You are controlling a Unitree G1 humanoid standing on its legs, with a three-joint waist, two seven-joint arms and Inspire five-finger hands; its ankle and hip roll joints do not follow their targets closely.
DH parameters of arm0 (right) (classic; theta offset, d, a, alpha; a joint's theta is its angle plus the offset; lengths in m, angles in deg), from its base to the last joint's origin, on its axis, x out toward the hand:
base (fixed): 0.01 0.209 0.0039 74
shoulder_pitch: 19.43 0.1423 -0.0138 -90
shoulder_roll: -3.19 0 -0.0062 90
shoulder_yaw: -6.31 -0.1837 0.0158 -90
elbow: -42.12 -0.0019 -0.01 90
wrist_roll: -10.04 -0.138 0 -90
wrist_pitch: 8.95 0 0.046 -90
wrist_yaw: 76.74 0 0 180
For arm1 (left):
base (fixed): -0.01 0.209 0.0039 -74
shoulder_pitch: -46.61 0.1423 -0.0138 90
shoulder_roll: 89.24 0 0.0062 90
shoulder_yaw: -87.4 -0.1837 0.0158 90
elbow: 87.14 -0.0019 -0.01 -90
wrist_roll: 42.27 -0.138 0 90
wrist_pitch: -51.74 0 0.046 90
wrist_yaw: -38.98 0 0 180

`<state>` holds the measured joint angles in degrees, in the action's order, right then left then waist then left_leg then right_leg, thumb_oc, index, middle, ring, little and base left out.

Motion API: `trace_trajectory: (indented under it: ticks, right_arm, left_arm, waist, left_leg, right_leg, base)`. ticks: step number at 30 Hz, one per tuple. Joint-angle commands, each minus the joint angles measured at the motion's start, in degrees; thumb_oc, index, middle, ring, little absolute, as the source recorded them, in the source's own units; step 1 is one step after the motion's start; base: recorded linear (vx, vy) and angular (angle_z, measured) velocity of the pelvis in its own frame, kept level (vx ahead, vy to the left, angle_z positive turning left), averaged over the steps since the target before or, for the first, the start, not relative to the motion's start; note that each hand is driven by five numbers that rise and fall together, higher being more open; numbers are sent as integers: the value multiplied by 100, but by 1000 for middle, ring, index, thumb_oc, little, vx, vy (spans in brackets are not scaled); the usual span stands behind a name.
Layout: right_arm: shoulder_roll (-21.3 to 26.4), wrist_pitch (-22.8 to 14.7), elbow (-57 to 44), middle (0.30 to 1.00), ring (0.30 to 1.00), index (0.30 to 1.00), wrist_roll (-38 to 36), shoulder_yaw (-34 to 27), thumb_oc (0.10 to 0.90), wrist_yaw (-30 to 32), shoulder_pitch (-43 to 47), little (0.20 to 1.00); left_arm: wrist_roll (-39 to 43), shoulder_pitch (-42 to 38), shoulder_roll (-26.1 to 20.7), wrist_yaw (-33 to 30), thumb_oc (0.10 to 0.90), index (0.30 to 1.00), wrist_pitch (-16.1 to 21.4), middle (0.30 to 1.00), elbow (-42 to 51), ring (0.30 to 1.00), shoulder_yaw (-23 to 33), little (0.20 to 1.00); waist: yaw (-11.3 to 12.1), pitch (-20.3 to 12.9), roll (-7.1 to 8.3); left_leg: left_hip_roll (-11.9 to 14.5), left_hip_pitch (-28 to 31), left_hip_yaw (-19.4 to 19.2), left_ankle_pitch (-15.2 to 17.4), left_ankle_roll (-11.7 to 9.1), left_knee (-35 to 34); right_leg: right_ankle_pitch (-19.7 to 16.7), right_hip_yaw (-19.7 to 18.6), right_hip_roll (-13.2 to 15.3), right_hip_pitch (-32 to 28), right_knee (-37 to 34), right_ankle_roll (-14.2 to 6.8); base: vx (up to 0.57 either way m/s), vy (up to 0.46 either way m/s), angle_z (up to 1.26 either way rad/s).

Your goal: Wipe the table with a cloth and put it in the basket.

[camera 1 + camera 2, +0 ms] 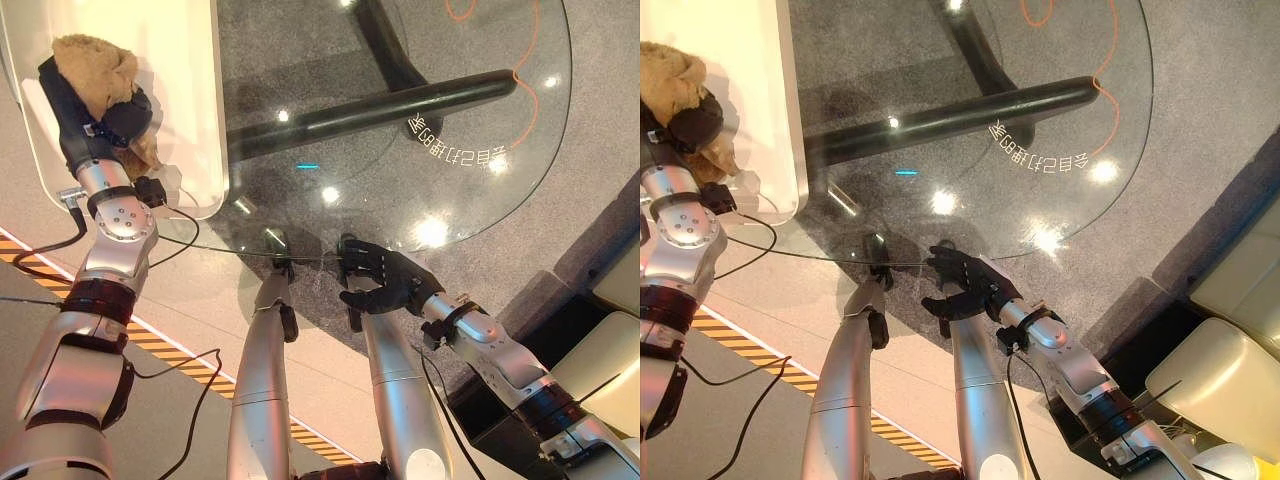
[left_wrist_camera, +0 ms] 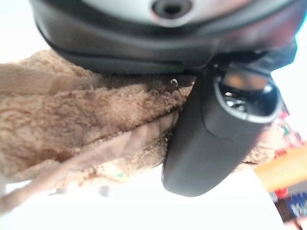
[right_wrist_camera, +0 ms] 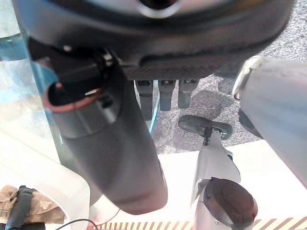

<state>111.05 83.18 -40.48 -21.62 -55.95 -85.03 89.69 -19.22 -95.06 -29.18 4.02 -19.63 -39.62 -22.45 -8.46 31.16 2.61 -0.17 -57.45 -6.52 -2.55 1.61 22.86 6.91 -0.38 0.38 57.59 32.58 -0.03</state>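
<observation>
A brown fluffy cloth [image 1: 95,60] is bunched in my left hand [image 1: 100,110], which is shut on it over the inside of the white basket [image 1: 190,100] at the table's left end. Up close, the cloth [image 2: 72,120] is pressed between the palm and the dark thumb [image 2: 211,129]. My right hand [image 1: 385,275] rests at the near edge of the glass table [image 1: 450,200], its fingers [image 3: 168,93] straight on the rim and holding nothing. From the right wrist, the cloth [image 3: 38,206] shows far off in the basket.
The round glass tabletop shows its dark legs [image 1: 380,105] and the grey floor beneath. An orange line [image 1: 520,70] curls across the far side. A beige seat [image 1: 610,350] stands at the lower right. Yellow-black floor tape [image 1: 170,345] runs by the near left.
</observation>
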Motion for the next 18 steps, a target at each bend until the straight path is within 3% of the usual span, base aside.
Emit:
trace_trajectory:
  ticks: [1,4,9,10,18]
  right_arm:
    - [-96,-248,-182,900,900,900,-192,149,800,-90,-178,900]
    - [-109,-272,-144,900,900,900,-237,176,800,-64,-118,900]
    - [-103,-303,-127,900,900,900,-310,205,800,-56,-56,900]
    - [-96,-290,-139,900,900,900,-332,208,800,-58,-34,900]
    - [-107,-203,-292,900,900,900,-302,183,800,-49,-82,900]
  left_arm:
    - [-61,-516,-451,126,100,300,41,300,52,300,53,200]
    - [8,-625,-436,349,100,300,-283,300,-165,300,-114,200]
    - [3,-734,-430,556,100,300,-386,300,-348,300,-232,200]
    - [69,-761,-427,652,800,900,-459,900,-379,900,-271,900]
    - [124,-750,-424,561,800,900,-408,900,-438,900,-283,900]
  waist:
    - [3,-137,60]
    - [-28,-137,83]
    - [-50,-137,113]
    - [-53,-137,123]
    - [-46,-137,96]
  left_leg:
    - [-234,208,119,559,218,411]
    - [-229,206,114,543,206,388]
    - [-222,203,106,539,203,360]
    - [-222,226,108,535,202,331]
    - [-239,291,129,520,195,289]
  right_leg:
    - [-1093,19,-257,-136,-1045,-38]
    - [-1149,14,-257,-127,-1080,-60]
    - [-1183,14,-257,-131,-1135,-68]
    - [-1188,17,-259,-151,-1160,-69]
    - [-1142,24,-252,-211,-1177,-40]
  base:
    - [0,0,0]
    - [0,0,0]
    - [0,0,0]
    - [0,0,0]
    - [0,0,0]
